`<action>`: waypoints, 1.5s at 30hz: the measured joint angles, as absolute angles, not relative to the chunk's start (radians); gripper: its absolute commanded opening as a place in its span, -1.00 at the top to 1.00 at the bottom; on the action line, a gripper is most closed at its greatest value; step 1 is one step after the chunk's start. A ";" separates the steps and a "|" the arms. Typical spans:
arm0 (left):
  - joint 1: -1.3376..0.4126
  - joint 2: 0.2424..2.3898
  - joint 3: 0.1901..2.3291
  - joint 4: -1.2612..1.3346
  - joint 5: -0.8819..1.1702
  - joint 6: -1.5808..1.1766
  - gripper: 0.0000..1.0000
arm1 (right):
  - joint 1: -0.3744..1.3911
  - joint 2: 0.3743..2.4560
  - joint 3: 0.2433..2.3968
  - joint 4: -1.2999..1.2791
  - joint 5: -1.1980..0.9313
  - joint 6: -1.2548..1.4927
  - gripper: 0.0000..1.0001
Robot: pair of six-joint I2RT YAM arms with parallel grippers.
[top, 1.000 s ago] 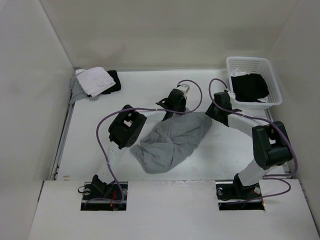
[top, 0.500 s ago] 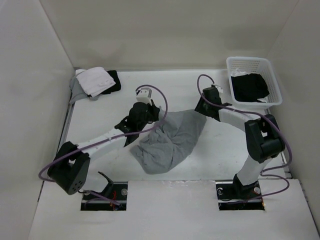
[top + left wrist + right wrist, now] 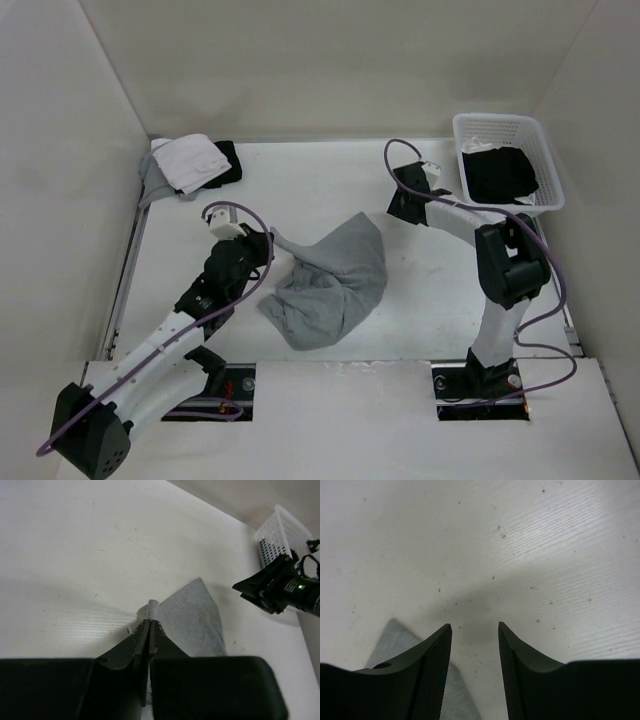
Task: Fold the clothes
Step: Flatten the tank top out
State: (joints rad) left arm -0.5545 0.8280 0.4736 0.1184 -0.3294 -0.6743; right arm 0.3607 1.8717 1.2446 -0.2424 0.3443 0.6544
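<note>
The gray top (image 3: 330, 282) lies crumpled on the table (image 3: 320, 180) left of the basket (image 3: 500, 119), its edge pinched in the left hand (image 3: 150, 621), and the right hand (image 3: 475, 627), half-open and empty, hovers nearer the basket.

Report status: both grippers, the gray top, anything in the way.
Left gripper shut on gray top edge. Right gripper open, empty, over the table. Top bunched, unfolded. Nothing lying on it.
</note>
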 measured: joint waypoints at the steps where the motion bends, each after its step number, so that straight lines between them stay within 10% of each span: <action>1: -0.548 0.808 0.468 0.106 -0.332 -0.683 0.99 | 0.362 1.883 1.261 -0.252 0.344 0.655 0.07; 31: -0.511 0.658 0.241 0.023 -0.171 -0.846 0.97 | 0.535 2.252 1.769 -0.459 0.250 0.621 0.05; 45: -0.501 0.650 0.228 0.035 -0.149 -0.846 0.97 | 0.543 2.291 1.860 -0.559 0.231 0.605 0.90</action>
